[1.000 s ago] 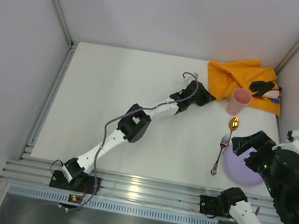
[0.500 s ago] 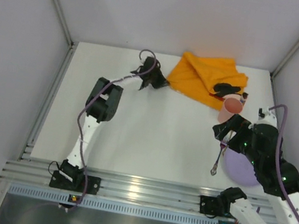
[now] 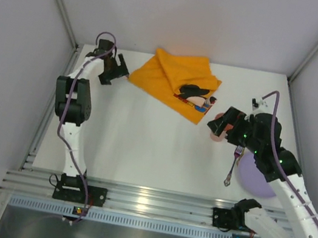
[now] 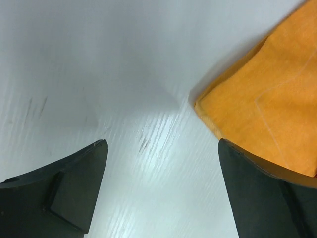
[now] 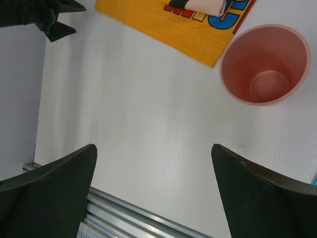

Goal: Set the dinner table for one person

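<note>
White matte dinner table point(image 3: 142, 147), grey panel walls point(image 3: 196, 14) 3 sides, alu rail point(image 3: 144, 201) near edge. L gripper point(image 4: 162, 144), R gripper point(image 5: 153, 146): jaws wide, empty.

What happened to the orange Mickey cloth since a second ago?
The left gripper dragged the orange placemat leftward along the far edge of the dinner table, out of the right corner, then let go. Its jaws now stand open beside the cloth's corner. The right gripper, open throughout, swung in over the pink cup. The fork and purple plate stayed put.
</note>
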Robot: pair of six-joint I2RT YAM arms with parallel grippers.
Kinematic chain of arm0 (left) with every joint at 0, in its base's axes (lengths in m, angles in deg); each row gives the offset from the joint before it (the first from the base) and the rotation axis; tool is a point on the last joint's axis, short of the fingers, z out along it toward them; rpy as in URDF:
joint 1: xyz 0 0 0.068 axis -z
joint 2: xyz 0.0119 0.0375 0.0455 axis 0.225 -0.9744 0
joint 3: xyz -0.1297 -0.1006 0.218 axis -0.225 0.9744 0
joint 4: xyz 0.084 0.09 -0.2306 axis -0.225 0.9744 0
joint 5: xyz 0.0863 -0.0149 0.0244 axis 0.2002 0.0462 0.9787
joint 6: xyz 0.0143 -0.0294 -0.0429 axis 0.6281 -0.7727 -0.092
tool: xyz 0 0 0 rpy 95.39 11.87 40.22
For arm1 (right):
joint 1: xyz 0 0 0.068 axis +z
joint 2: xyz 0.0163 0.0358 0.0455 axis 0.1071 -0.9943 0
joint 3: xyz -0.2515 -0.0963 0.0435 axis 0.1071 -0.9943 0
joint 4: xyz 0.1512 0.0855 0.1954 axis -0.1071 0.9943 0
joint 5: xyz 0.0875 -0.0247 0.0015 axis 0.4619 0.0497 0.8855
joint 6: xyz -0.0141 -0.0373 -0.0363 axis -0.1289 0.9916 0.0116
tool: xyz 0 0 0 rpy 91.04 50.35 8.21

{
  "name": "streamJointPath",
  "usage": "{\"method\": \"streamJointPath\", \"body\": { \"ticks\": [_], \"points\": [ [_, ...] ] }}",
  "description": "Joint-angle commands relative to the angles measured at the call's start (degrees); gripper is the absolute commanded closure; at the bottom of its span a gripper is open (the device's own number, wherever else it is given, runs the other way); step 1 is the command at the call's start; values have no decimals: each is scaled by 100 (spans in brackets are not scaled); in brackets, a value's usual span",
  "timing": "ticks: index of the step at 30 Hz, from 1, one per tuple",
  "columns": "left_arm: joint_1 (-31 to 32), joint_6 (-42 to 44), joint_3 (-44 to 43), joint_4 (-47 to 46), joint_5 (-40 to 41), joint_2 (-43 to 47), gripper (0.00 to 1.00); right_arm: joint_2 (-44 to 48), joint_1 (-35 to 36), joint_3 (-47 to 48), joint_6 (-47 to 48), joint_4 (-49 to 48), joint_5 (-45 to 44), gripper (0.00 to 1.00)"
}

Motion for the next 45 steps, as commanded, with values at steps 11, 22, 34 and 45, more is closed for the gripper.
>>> {"method": "streamJointPath", "body": {
  "ticks": [11,22,34,45],
  "points": [
    [2889,-1653,338,-551,-1080,143,5,105,-41,-91,263,-524,287,0],
    [3927,-1840,-1956,537,-176,-1694,10,843,-68,-3,501,373,-284,0],
    [4208,-499,-2809,2276,1307,-2468,40,1152,-77,67,615,698,-654,0],
    [4323,444,-1924,3043,2180,-2565,82,1020,-85,-161,484,400,-417,0]
  ]
}}
